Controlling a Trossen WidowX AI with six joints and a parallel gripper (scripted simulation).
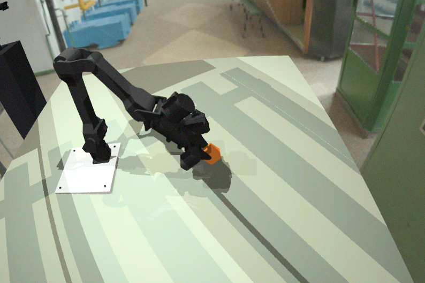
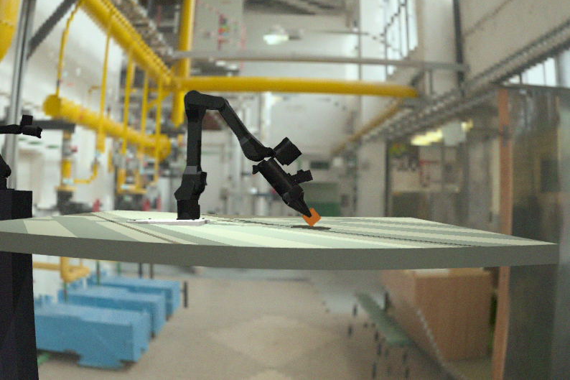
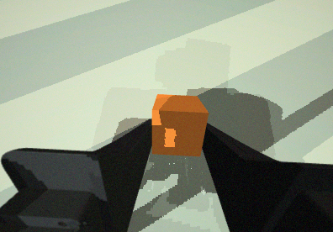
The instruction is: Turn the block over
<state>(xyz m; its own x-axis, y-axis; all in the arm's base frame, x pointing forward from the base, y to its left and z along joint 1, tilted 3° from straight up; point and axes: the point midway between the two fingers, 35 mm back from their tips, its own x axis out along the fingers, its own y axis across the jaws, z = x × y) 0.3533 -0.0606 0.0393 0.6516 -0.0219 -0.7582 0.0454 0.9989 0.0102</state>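
The orange block (image 1: 213, 153) (image 2: 312, 218) (image 3: 187, 129) is between the fingers of my gripper (image 1: 207, 152) (image 2: 308, 215) (image 3: 177, 124), which is shut on it. The arm leans forward and down, and the block is tilted, with a corner pointing down in the exterior view. That corner is close above the table (image 1: 274, 218) (image 2: 276, 256); I cannot tell if it touches. The wrist view shows two faces of the block. A bright patch lies on the nearer face. I cannot make out a marked side; the other faces are hidden.
The arm's white base plate (image 1: 85, 176) (image 2: 172, 221) lies left of the block. A dark pedestal (image 1: 19, 84) (image 2: 16, 297) with part of another black device stands beyond the table's left edge. Dark shadows of the arm fall around the block.
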